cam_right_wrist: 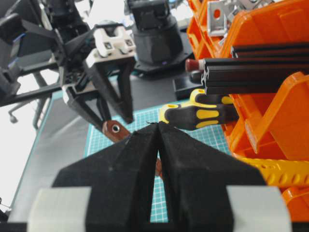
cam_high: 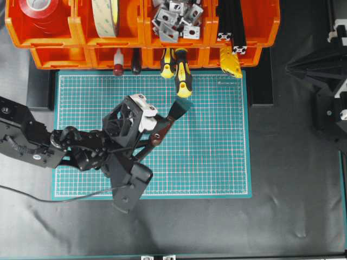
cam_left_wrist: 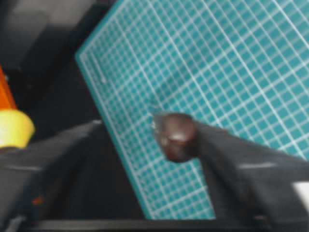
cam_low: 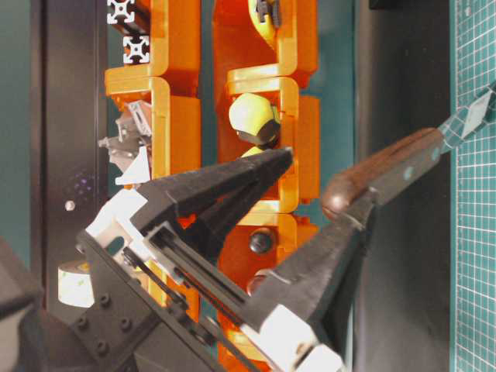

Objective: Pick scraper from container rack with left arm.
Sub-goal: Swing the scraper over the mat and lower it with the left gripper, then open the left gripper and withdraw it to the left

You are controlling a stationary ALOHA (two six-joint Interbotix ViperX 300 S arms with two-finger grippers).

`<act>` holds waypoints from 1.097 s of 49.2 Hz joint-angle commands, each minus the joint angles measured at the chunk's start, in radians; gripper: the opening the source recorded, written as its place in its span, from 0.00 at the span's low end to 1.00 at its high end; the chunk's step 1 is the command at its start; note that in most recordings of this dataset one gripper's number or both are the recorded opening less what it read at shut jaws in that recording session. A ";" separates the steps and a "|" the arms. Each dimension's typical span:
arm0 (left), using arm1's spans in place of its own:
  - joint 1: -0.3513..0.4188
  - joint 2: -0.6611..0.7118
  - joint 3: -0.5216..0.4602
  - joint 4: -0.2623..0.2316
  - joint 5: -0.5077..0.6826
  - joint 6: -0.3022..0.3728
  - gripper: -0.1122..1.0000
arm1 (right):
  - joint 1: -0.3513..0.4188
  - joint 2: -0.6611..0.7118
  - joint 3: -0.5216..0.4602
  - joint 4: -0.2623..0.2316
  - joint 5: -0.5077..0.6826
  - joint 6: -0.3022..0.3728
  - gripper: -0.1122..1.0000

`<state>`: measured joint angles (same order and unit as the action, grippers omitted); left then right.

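Overhead, I see the dark worktop (cam_high: 293, 216) first, with the teal mat (cam_high: 217, 151) spread over its middle. Along the mat's far edge stands the orange rack (cam_high: 135, 32), two tiers of bins holding tape rolls (cam_high: 38, 8), metal brackets (cam_high: 176, 19) and black extrusions; two yellow-and-black screwdrivers (cam_high: 181, 73) poke out of the lower tier onto the mat. My left arm (cam_high: 32, 138) reaches in from the left edge across the mat's near left corner, and its left pincer (cam_high: 149, 116) sits over the mat, well clear of the rack. The scraper (cam_high: 165, 124) is out of the rack, slanting over the mat with its blade towards the screwdrivers and its brown handle end against one of the left pincer's fingers. At table level the jaws stand wide apart, with the handle touching only the right-hand finger (cam_low: 325, 256) and a clear gap to the other, so I read it as spread open, not clamped. On the right wrist camera, the right pincer (cam_right_wrist: 158, 145) shows its two black fingers pressed together, closed on nothing.
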<state>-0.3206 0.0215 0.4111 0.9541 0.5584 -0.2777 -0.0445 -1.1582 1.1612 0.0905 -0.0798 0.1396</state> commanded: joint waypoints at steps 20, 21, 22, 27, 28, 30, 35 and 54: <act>-0.029 -0.044 0.063 -0.005 0.034 -0.769 0.90 | -0.002 0.006 -0.032 0.002 0.026 0.002 0.10; -0.031 -0.046 0.069 -0.006 0.034 -0.811 0.90 | -0.002 0.006 -0.032 0.002 0.026 0.000 0.10; -0.032 -0.051 0.075 -0.006 0.034 -0.853 0.90 | -0.002 0.006 -0.032 0.002 0.026 0.002 0.10; -0.041 -0.069 0.110 -0.005 0.031 -0.992 0.90 | -0.002 0.008 -0.032 0.002 0.026 0.000 0.10; -0.043 -0.075 0.117 -0.005 0.029 -1.014 0.90 | -0.002 0.008 -0.032 0.002 0.026 0.000 0.10; -0.044 -0.086 0.133 -0.005 0.029 -1.049 0.90 | -0.002 0.008 -0.032 0.002 0.026 0.000 0.10; -0.051 -0.112 0.166 -0.005 0.029 -1.131 0.90 | -0.002 0.009 -0.032 0.002 0.026 0.000 0.10; -0.094 -0.227 0.230 -0.005 -0.009 -1.230 0.90 | -0.003 0.003 -0.032 0.002 0.048 0.000 0.10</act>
<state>-0.3988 -0.1488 0.6443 0.9465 0.5584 -1.5079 -0.0445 -1.1582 1.1612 0.0905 -0.0337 0.1396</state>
